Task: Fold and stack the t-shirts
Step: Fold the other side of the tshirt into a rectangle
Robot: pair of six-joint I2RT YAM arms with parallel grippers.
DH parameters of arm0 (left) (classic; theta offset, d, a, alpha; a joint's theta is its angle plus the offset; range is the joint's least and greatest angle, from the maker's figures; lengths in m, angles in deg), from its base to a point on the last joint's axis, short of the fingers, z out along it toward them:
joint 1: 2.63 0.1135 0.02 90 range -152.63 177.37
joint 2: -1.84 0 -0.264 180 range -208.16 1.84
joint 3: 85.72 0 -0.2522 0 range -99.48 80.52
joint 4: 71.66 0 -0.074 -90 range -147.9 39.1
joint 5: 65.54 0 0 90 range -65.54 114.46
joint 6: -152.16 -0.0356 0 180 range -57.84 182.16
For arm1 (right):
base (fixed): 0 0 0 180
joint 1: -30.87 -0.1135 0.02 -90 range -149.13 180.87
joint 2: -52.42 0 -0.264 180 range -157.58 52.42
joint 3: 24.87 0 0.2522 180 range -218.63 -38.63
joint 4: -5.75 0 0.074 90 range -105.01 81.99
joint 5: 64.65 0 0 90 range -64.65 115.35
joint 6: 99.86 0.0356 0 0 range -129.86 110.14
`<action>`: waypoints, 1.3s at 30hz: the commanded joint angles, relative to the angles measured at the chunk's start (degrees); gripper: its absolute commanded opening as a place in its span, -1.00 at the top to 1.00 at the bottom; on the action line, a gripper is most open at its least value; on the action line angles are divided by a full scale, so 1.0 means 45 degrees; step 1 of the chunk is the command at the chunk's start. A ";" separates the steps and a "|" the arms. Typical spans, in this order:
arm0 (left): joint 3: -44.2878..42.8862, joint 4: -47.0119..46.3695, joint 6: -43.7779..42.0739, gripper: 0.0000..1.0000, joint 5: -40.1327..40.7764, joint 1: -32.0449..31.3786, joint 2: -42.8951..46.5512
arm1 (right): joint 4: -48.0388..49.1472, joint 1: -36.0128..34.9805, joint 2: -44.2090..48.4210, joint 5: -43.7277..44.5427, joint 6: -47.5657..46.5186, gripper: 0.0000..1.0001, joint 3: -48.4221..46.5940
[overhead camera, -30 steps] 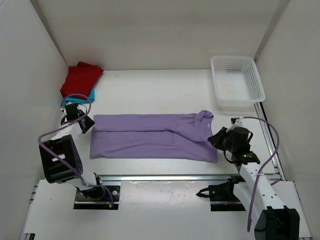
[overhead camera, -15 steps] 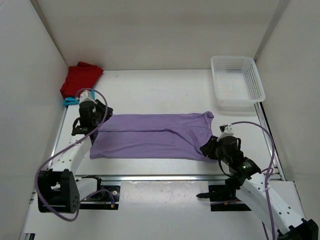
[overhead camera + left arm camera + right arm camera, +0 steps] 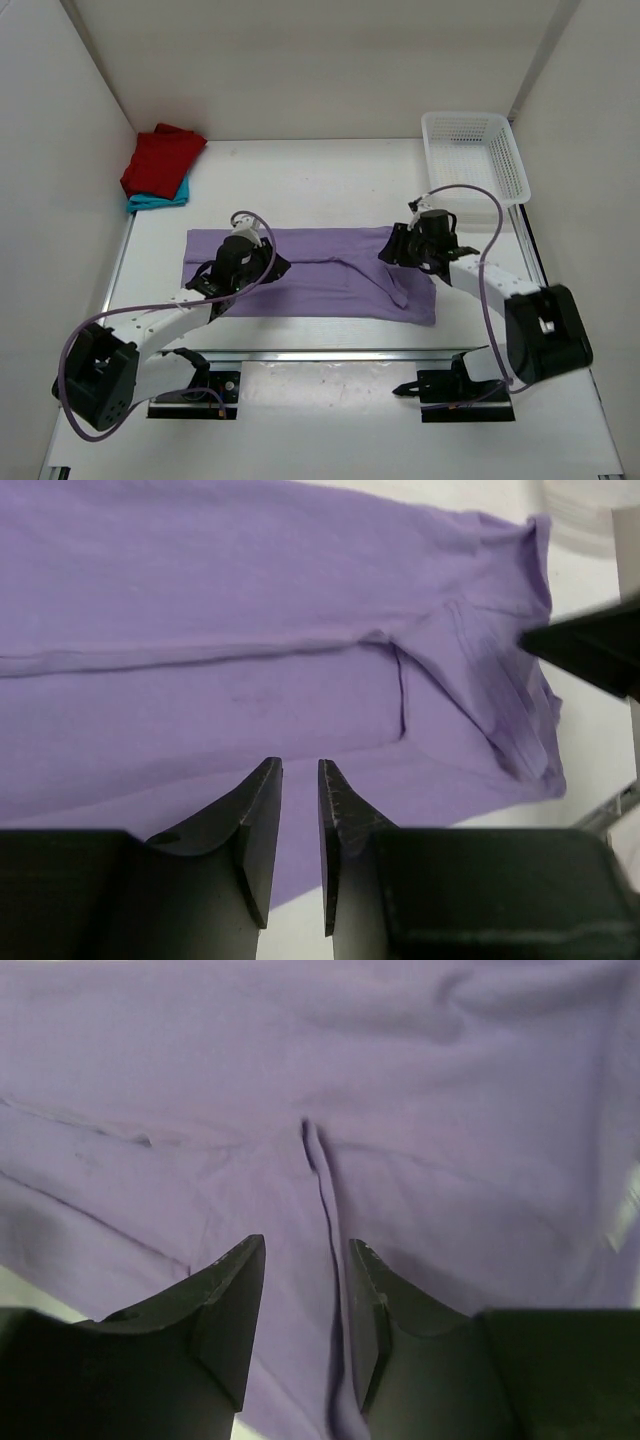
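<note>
The lilac t-shirt (image 3: 310, 275) lies flat in the middle of the table (image 3: 300, 180) as a long band, sleeves tucked in and the collar end to the right, so the lengthwise folds look done and straightening the loose fold at the right end looks like the step in hand. The left gripper (image 3: 272, 266) hovers over the band's left half, its fingers (image 3: 255, 820) a narrow gap apart and gripping nothing. The right gripper (image 3: 390, 252) hovers over the collar end, fingers (image 3: 225, 1300) released, only cloth below them. The dark red t-shirt (image 3: 162, 158) sits folded on the teal t-shirt (image 3: 160, 198) in the far left corner, probably the stack to join. Next, the right jaws likely need to come down, pinch the loose fold and lay it flat without dragging the band askew
</note>
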 commanded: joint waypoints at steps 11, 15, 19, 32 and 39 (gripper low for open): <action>0.1415 -0.1912 0.0604 0.37 -0.0776 -0.0239 0.0523 | 0.2392 -0.0211 -0.3294 -0.1309 -0.0727 0.19 -0.1559; 0.1455 -0.1991 0.0643 0.38 -0.0777 -0.0238 0.0288 | 0.2334 -0.0562 -0.3665 -0.1272 -0.0766 0.60 -0.1735; 0.1514 -0.2088 0.0701 0.38 -0.0718 -0.0122 0.0385 | 0.2354 -0.0797 -0.2946 -0.1231 -0.0688 0.99 -0.1403; 0.1592 -0.2265 0.0936 0.39 -0.0893 -0.0140 0.0599 | 0.0655 -0.3137 -0.0055 -0.0258 -0.0961 1.00 0.0139; 0.1553 -0.2089 0.1053 0.39 -0.0680 -0.0062 0.0971 | -0.0048 -0.4644 0.0532 0.0077 -0.0980 0.91 0.1018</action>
